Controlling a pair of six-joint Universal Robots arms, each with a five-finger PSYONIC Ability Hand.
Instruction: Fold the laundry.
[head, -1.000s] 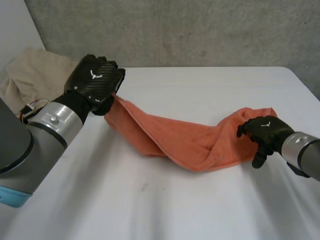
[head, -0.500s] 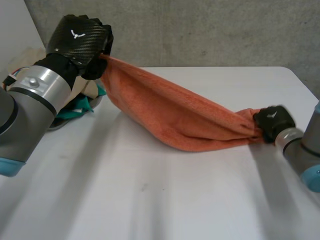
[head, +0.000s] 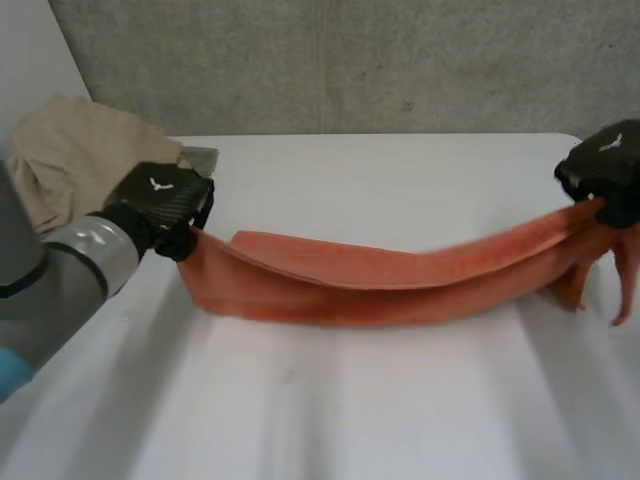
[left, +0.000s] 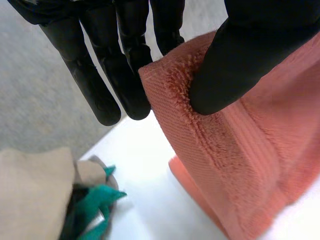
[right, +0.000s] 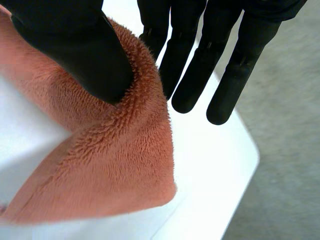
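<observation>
At the left end of the orange towel (head: 380, 290), the thumb and fingers (left: 125, 85) of the left hand (head: 160, 205) pinch one corner of the cloth. At the other end the right hand (head: 605, 165) grips its corner the same way, thumb pressing the cloth against the fingers (right: 192, 75). Half a second ago the left hand was raised high and the towel sloped down from it. Now this hand has come down some but is still well above the white table (head: 350, 420) and the right hand has moved outward, so the towel is drawn long, with its lower part on the table. I judge that the stretching is nearly done and laying it flat comes next. A beige pile (head: 70, 160) lies behind the left hand.
</observation>
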